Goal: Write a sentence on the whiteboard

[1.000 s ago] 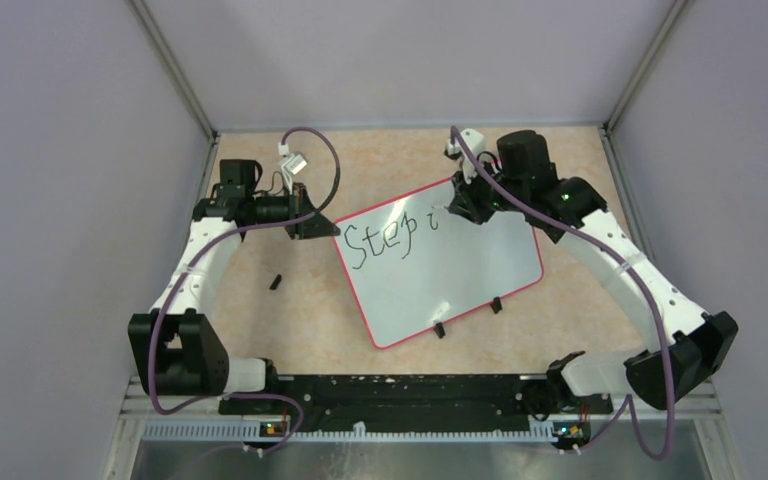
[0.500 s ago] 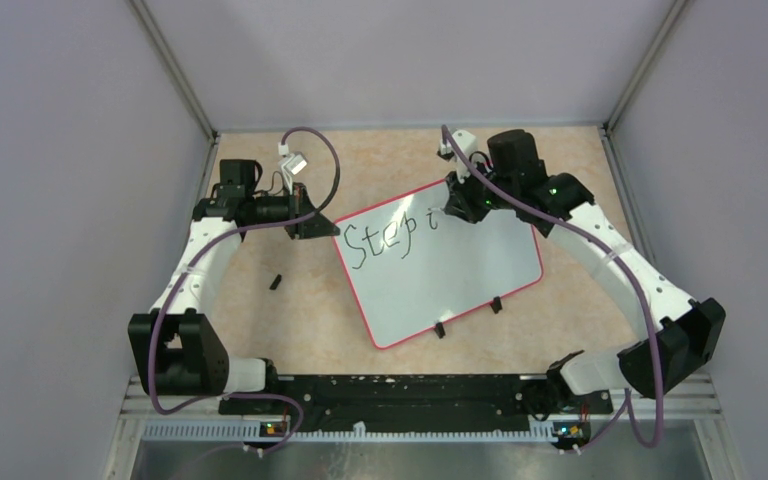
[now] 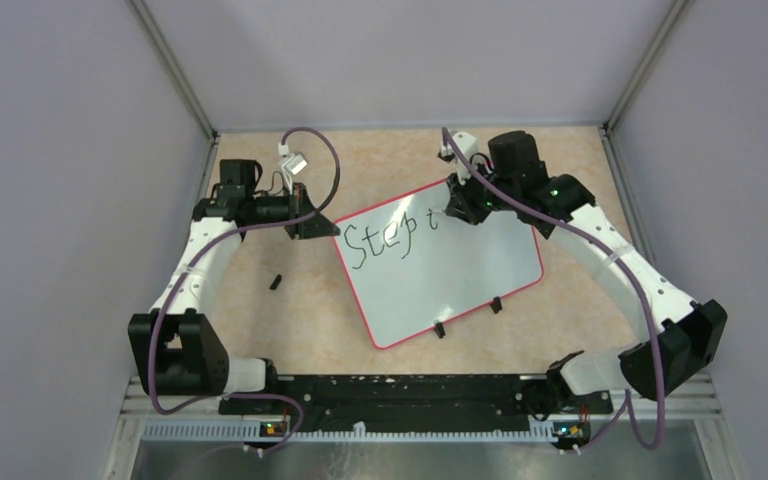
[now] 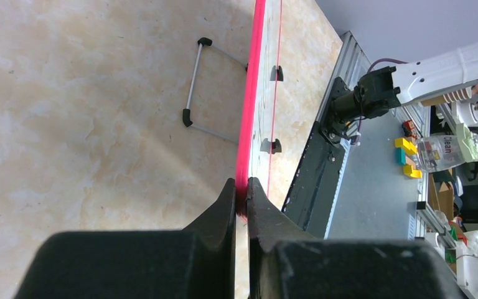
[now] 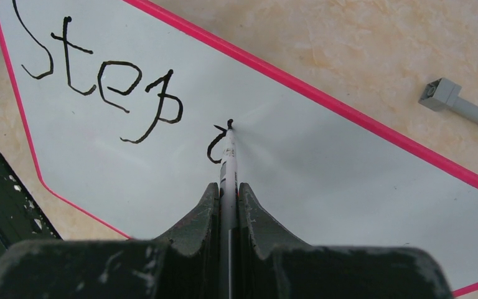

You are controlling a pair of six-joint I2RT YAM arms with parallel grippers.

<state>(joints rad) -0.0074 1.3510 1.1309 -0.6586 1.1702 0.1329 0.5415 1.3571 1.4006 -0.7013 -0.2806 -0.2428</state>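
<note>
The whiteboard (image 3: pixel 450 275), white with a pink-red rim and two black clips on its near edge, lies tilted on the table. Black lettering reading "Step" plus a started letter (image 3: pixel 385 235) runs along its far-left part; it also shows in the right wrist view (image 5: pixel 109 81). My right gripper (image 3: pixel 463 203) is shut on a thin white marker (image 5: pixel 228 165) whose tip touches the board at the newest stroke (image 5: pixel 219 144). My left gripper (image 3: pixel 322 228) is shut on the board's pink rim (image 4: pixel 247 124) at its left corner.
A small black marker cap (image 3: pixel 275 282) lies on the table left of the board. A grey bracket piece (image 5: pixel 457 103) lies beyond the board's far edge. A wire stand (image 4: pixel 194 87) shows under the board. Grey enclosure walls stand on three sides.
My right gripper shifted slightly left and down with the marker, and the stroke after "Step" has grown. The left arm and board have not moved.
</note>
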